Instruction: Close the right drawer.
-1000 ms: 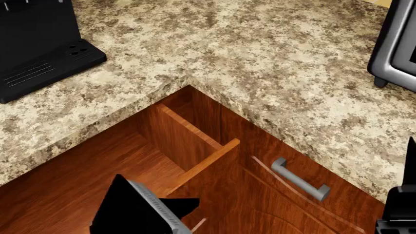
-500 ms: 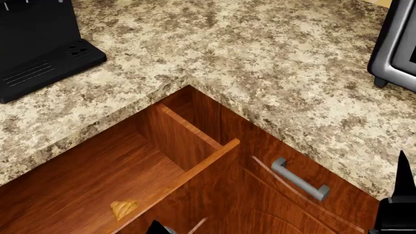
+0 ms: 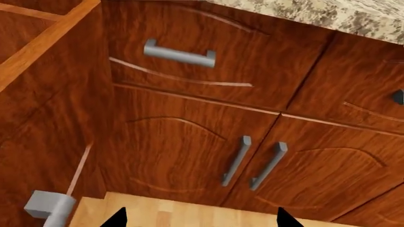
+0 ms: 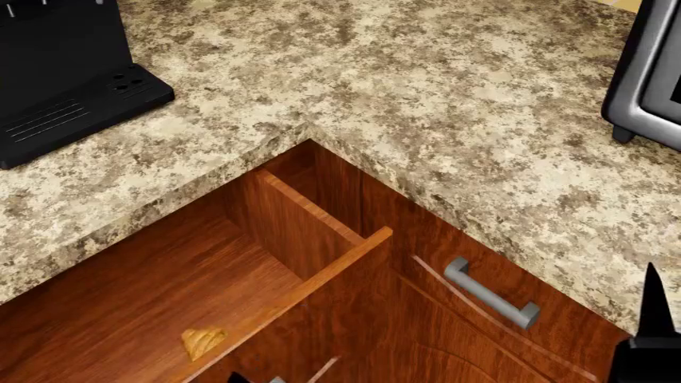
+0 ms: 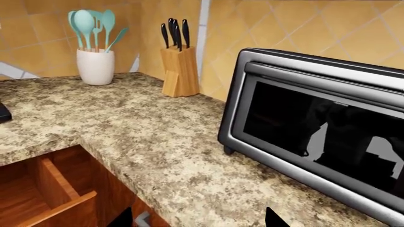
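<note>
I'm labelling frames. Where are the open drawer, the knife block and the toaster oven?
open drawer (image 4: 319,279), head view, front panel's top edge.
knife block (image 5: 180,71), right wrist view, wooden body.
toaster oven (image 5: 303,123), right wrist view, glass door.

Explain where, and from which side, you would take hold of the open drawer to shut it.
Probably the short grey bar handle on the open drawer, approached from the outer face of its front panel: the bar stands proud of the wood, leaving a gap for tool fingers.

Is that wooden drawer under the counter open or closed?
Open. The right drawer sticks out from under the countertop, its inside exposed.
</note>
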### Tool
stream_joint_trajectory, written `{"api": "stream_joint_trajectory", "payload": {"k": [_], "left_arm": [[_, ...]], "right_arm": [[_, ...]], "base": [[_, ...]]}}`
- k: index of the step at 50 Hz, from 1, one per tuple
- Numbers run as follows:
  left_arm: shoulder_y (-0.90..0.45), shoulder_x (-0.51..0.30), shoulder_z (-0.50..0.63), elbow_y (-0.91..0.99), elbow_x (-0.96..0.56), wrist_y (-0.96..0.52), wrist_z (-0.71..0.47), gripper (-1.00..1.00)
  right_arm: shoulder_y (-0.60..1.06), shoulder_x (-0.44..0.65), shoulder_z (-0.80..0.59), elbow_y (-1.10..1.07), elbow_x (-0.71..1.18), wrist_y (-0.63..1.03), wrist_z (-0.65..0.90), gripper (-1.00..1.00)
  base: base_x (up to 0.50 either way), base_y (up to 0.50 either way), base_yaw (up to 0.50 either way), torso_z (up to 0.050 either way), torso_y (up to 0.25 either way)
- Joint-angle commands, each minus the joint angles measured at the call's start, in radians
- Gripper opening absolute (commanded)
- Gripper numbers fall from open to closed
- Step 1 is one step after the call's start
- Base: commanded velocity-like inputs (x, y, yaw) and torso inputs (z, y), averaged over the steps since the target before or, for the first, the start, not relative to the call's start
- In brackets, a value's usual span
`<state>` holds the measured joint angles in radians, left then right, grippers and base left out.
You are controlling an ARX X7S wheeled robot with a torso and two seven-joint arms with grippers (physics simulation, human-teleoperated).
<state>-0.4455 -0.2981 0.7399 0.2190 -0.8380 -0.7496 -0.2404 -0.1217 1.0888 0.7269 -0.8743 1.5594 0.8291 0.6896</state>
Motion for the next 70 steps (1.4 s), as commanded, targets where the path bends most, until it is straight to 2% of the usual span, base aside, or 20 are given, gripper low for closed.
{"api": "stream_joint_trajectory", "payload": {"k": [1, 40, 64, 70], "left_arm": [[0.004, -0.024, -0.006, -0.049, 0.031, 0.035, 0.013, 1.00], [-0.025, -0.008, -0.039, -0.349, 0.085, 0.147, 0.080, 1.00], [-0.059, 0.013, -0.065, -0.509, 0.123, 0.213, 0.078, 1.00], [-0.079, 0.031, -0.067, -0.607, 0.152, 0.255, 0.088, 1.00]], "right_arm": [[0.007, -0.012, -0.026, 0.003, -0.021, -0.003, -0.009, 1.00], [0.045, -0.032, -0.118, 0.012, -0.073, -0.019, -0.025, 1.00], [0.027, -0.059, -0.106, 0.004, -0.093, -0.018, -0.040, 1.00], [0.029, -0.063, -0.112, 0.005, -0.100, -0.019, -0.044, 1.00]], "base": [[0.00, 0.00, 0.00, 0.000, 0.000], [0.00, 0.00, 0.00, 0.000, 0.000], [0.00, 0.00, 0.00, 0.000, 0.000], [0.00, 0.00, 0.00, 0.000, 0.000]]}}
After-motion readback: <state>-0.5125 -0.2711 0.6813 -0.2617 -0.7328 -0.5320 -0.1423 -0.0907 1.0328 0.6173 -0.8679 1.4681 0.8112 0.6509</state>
